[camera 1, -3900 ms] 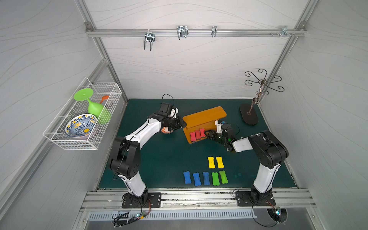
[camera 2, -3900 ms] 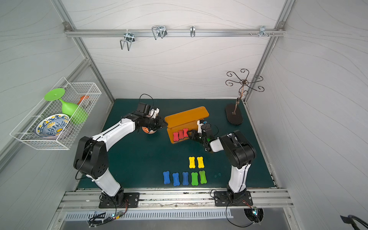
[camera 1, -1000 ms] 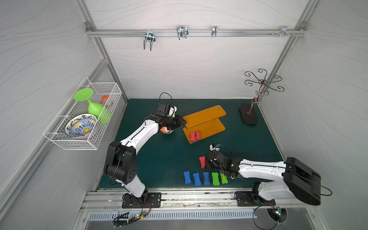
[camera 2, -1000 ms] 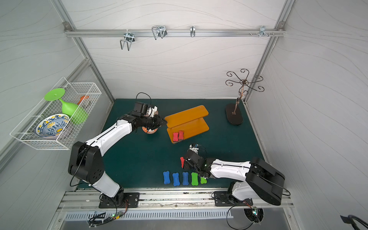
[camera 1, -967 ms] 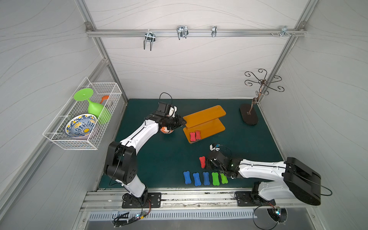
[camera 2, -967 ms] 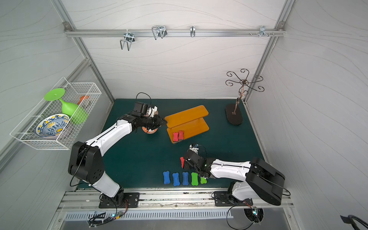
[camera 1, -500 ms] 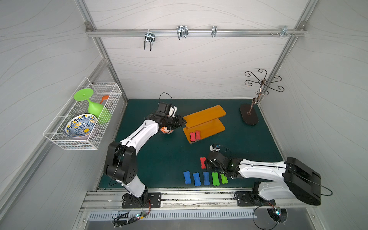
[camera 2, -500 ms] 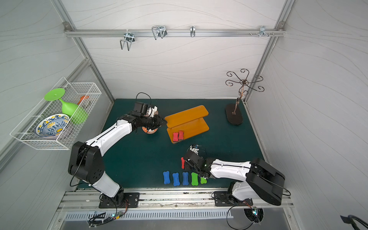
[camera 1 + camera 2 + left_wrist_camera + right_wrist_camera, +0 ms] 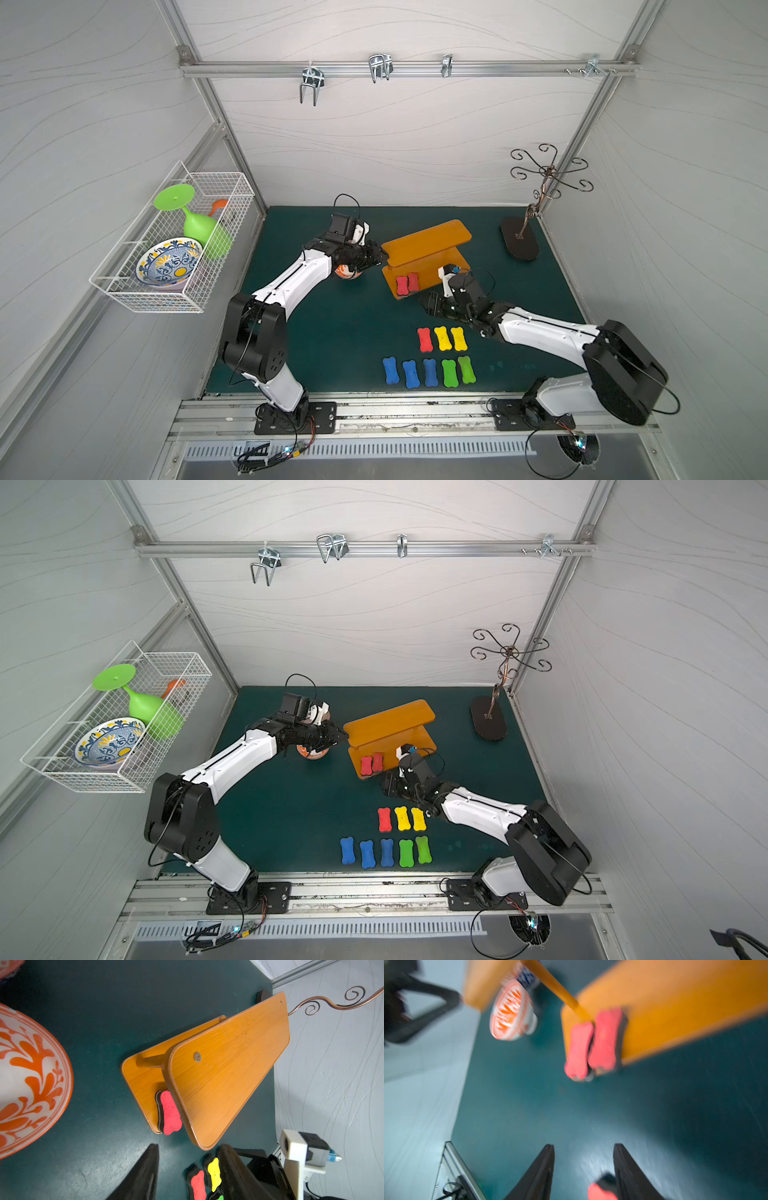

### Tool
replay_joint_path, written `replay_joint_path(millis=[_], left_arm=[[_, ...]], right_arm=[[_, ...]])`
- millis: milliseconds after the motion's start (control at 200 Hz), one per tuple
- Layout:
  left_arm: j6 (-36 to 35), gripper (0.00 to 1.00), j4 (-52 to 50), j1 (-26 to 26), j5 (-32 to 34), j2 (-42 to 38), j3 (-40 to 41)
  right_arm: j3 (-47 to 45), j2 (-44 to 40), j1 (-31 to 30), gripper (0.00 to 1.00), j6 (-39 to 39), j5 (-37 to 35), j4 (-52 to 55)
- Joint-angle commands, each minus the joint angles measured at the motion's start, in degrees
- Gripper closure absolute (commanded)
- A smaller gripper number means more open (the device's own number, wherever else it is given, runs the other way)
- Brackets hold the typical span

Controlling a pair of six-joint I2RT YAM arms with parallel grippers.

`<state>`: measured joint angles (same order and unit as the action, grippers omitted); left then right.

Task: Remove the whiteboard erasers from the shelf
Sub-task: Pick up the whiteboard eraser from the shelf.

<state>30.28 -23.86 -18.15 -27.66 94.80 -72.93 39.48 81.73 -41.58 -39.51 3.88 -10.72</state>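
**DESK:** What does the frame show?

**PHOTOGRAPHER:** Two red erasers (image 9: 407,285) lie side by side at the lower-left corner of the bottom board of the orange shelf (image 9: 428,243), centre of both top views. Their ends poke past its edge. Eight more sit in two rows on the green mat (image 9: 332,332) at lower centre. A red eraser (image 9: 424,339) and two yellow erasers (image 9: 443,338) form the upper row, three blue erasers (image 9: 409,373) and two green erasers (image 9: 449,372) the lower.

**DESK:** And the arms?

**PHOTOGRAPHER:** The right gripper (image 9: 583,1145) hangs over bare mat between shelf and rows, jaws partly apart and empty, pointed at the red pair. Its wrist picture is blurred. The left gripper (image 9: 378,258) sits at the left end of the upper board, beside an orange-patterned bowl (image 9: 31,1084). Its jaws are likewise apart, with nothing seen between them. Whether it touches the board cannot be told.

**DESK:** Where does the job stand?

**PHOTOGRAPHER:** By this look, eight off, two to go. The step in hand appears to be the reach for the next red one.

**DESK:** What does that call for?

**PHOTOGRAPHER:** Likely a low approach under the upper board, jaws straddling one overhanging end without dragging the neighbour lying right against it. Then a draw outward and a set-down beside the red one on the mat.
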Motion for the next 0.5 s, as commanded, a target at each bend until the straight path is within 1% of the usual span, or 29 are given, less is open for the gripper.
replay_joint_path(millis=[0,165,275,495], left_arm=[[-0.13,0.53,1.25,0.13,-0.94,1.8,-1.78],[0.51,0.61,0.98,0.12,-1.95,3.86,-3.05],[1.18,0.62,1.66,0.13,-2.84,4.81,-3.1],[1.05,0.63,1.53,0.13,-2.98,5.43,-3.36]], right_arm=[[2.17,4.56,3.64,0.52,3.58,4.33,-6.4],[4.0,12.44,6.9,0.56,2.6,5.53,-13.33],[5.66,16.09,7.25,0.58,1.94,5.88,-15.37],[7.74,21.15,7.31,0.59,0.95,5.26,-17.69]])
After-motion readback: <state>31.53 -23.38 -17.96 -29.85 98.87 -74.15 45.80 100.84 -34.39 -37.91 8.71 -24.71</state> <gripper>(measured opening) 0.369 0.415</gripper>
